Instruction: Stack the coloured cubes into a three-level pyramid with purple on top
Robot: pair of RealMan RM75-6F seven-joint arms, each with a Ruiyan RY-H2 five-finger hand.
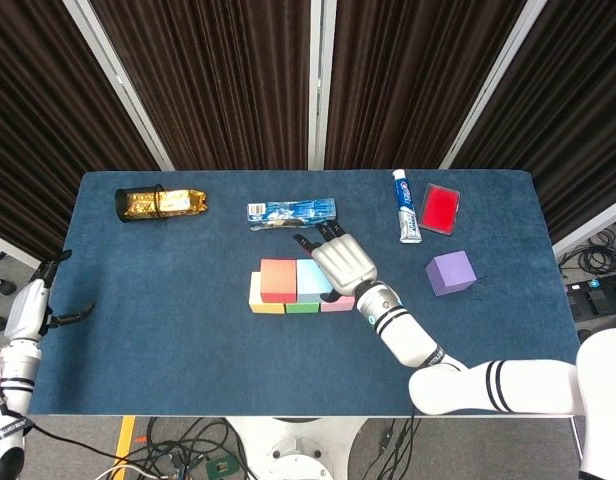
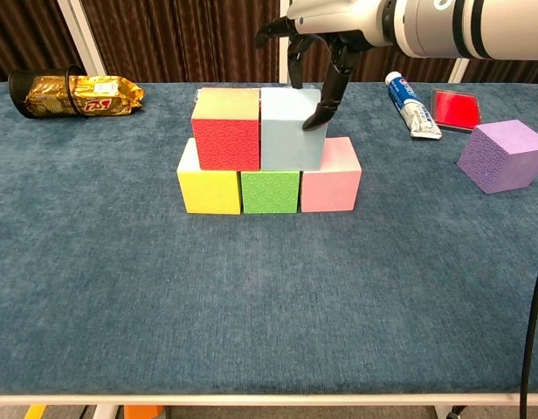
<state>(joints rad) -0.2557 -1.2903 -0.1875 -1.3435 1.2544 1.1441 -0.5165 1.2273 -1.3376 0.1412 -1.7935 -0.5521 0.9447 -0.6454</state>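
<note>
Two levels built; your right hand (image 2: 317, 52) sits over the blue cube (image 2: 291, 129), the purple cube (image 2: 502, 155) well off to the right.

Your right hand's fingers (image 2: 326, 100) are spread around the blue cube's far right corner; whether they press it is hard to tell. Its palm is cut off in the chest view, and from the head it hides part of the pink cube (image 2: 331, 175). Red cube (image 2: 225, 128) touches blue. Your left hand (image 1: 33, 305) hangs loosely open off the table's (image 2: 251, 297) left edge, holding nothing.
</note>
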